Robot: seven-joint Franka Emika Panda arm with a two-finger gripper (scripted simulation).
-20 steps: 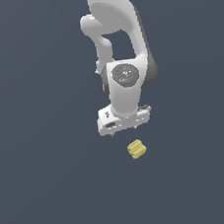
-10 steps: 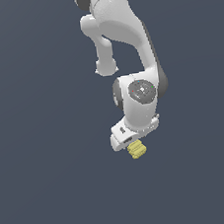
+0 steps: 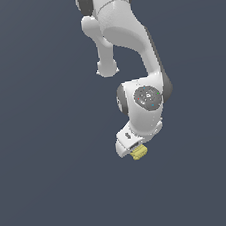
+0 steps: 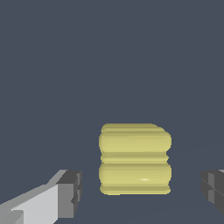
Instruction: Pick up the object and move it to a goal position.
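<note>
The object (image 3: 139, 153) is a small pale-yellow ridged chunk lying on the dark floor; in the exterior view only part of it shows, just under the white hand. In the wrist view the object (image 4: 134, 158) fills the space between the two dark fingertips (image 4: 70, 194), with a gap on either side. My gripper (image 4: 142, 192) is open and straddles the chunk without touching it. In the exterior view the gripper (image 3: 132, 150) hangs low over the chunk and its fingers are hidden behind the hand.
The white arm (image 3: 126, 43) reaches down from the top of the exterior view. A plain dark grey floor (image 3: 54, 192) surrounds the chunk.
The arm has swung toward the exterior view's right and come down; the hand, once above and beside the chunk, now sits right over it. The chunk has not moved.
</note>
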